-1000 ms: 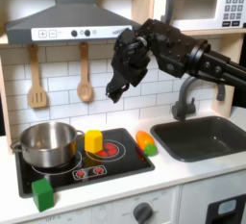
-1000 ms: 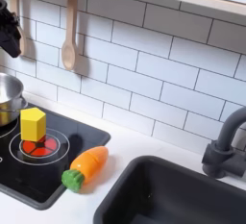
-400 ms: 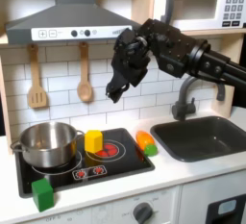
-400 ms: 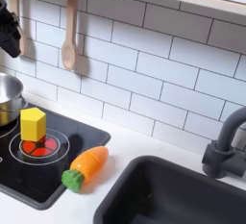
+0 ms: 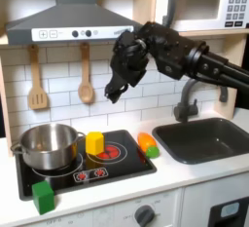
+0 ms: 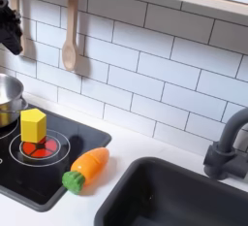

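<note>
The toy stove top (image 5: 83,168) serves as the landmark in the first exterior view. The black gripper (image 5: 114,93) hangs in the air well above its right half, fingers pointing down, holding nothing; whether they are parted cannot be told. On the stove's left burner stands a steel pot (image 5: 49,145). A yellow block (image 5: 94,142) stands on the stove near its middle, just right of the pot. A toy carrot (image 5: 147,144) lies at the stove's right edge. A green block (image 5: 43,196) sits off the stove's front left corner. The sink (image 5: 207,137) lies right of the stove. A wooden spatula (image 5: 37,79) and wooden spoon (image 5: 86,73) hang on the tiled wall above it.
</note>
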Controlling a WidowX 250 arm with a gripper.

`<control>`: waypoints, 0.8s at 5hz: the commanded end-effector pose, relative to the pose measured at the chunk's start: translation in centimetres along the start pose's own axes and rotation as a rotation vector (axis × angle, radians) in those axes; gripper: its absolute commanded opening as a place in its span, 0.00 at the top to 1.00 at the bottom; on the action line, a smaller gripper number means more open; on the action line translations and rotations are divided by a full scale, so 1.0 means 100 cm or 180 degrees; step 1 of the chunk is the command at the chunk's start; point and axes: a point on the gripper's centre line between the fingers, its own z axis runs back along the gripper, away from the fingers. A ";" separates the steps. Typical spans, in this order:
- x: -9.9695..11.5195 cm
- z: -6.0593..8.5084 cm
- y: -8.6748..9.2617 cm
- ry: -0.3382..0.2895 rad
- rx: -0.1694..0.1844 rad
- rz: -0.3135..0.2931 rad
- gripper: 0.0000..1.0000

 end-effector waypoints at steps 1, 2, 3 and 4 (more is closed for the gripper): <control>0.031 -0.024 -0.005 -0.0341 -0.0130 0.0087 0.00; 0.046 -0.028 -0.011 -0.0518 -0.0152 0.0129 0.00; 0.055 -0.021 -0.017 -0.0692 -0.0179 0.0134 0.76; 0.057 -0.012 -0.017 -0.0719 -0.0276 0.0158 1.00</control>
